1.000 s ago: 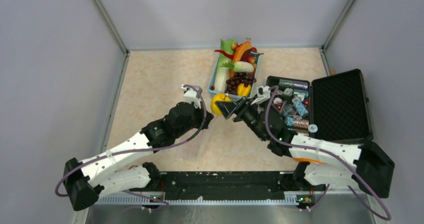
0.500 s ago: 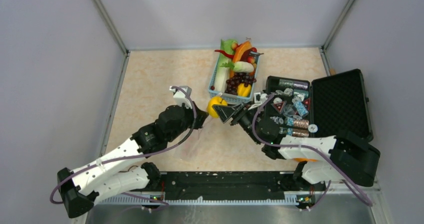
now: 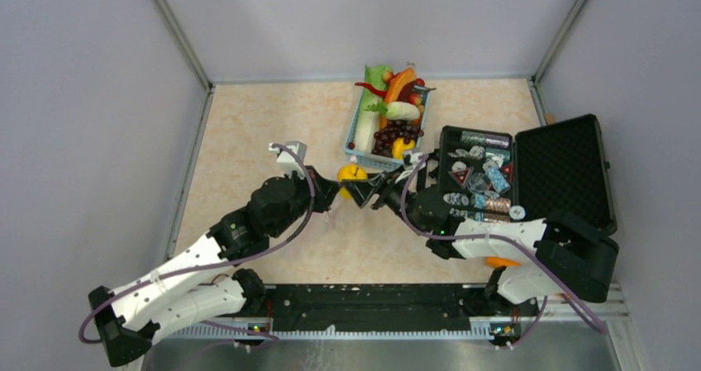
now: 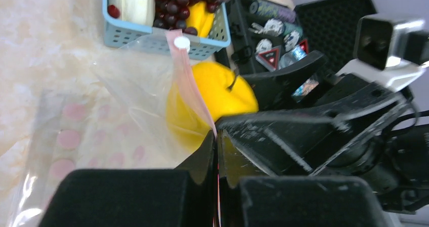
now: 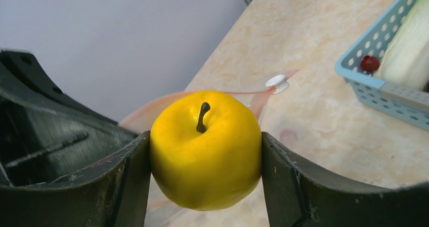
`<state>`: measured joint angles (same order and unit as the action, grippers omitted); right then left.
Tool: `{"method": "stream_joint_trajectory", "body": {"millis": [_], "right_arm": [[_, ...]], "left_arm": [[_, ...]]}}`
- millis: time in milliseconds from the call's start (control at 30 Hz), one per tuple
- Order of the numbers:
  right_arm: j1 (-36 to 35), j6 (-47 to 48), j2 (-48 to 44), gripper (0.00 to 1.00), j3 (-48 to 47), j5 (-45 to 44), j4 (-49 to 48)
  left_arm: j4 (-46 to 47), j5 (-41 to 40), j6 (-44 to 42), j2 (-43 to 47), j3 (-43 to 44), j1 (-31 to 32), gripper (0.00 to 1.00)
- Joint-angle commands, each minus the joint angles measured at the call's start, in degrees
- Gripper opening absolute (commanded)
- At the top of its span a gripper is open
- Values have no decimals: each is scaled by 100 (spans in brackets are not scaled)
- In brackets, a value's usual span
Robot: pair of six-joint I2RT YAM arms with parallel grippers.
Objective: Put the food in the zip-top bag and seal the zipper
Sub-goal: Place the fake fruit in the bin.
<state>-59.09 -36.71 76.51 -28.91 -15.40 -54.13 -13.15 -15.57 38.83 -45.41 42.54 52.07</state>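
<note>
**Inspector:** State of the left gripper (image 4: 216, 142)?

**Assessor:** Pressed together on the zipper (image 4: 191, 88). The pink strip runs up from its fingers to a white slider tab (image 4: 180, 43). This grip holds that edge of the zip-top bag (image 4: 96, 131) lifted. The rest of the bag hangs slack above the table (image 3: 248, 131), just on the near side of the blue basket (image 4: 126, 35).

**Inspector:** And the right gripper (image 3: 364, 192)?

**Assessor:** Spread wide and clamped on a yellow apple (image 5: 205, 156), one finger on each flank, stem up. The apple sits at the bag's mouth, close against the strip. In the left wrist view its lower part shows through the clear film, so it appears partly inside. The other toy food (image 3: 395, 111) is in the basket.

**Inspector:** Handling?

**Assessor:** The apple looks rigid, smooth and light. Being round, it is likely to slip or roll if gripped off-centre, so the present hold across its widest part is judged sound. The bag is thin and limp and would probably collapse shut if its edge were released. It is best taken at the zipper strip, which looks the stiffest part.
</note>
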Motion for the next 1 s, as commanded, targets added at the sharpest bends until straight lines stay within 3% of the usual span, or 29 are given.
{"method": "stream_joint_trajectory", "body": {"millis": [0,300,433,600,700,900,967], "right_arm": [[-143,324,214,28,-297,813,128],[-164,924,10,32,-747,486,1526],[-89,289,-296,36,-954,-207,2369],[345,-710,-432,36,-926,845,1899],[360,-918,-342,37,-1127,1058,2213],[363,-1227,-276,58,-982,1292,2208],[369,-1243,-253,59,-1004,1204,2413]], "left_arm": [[716,13,-13,-42,192,20,0],[480,-43,-99,-70,205,22,0],[331,21,-119,-166,256,22,0],[432,303,-38,-301,142,22,0],[515,379,-47,-356,164,22,0],[534,433,-121,-495,276,22,0],[611,482,-113,-503,228,22,0]]}}
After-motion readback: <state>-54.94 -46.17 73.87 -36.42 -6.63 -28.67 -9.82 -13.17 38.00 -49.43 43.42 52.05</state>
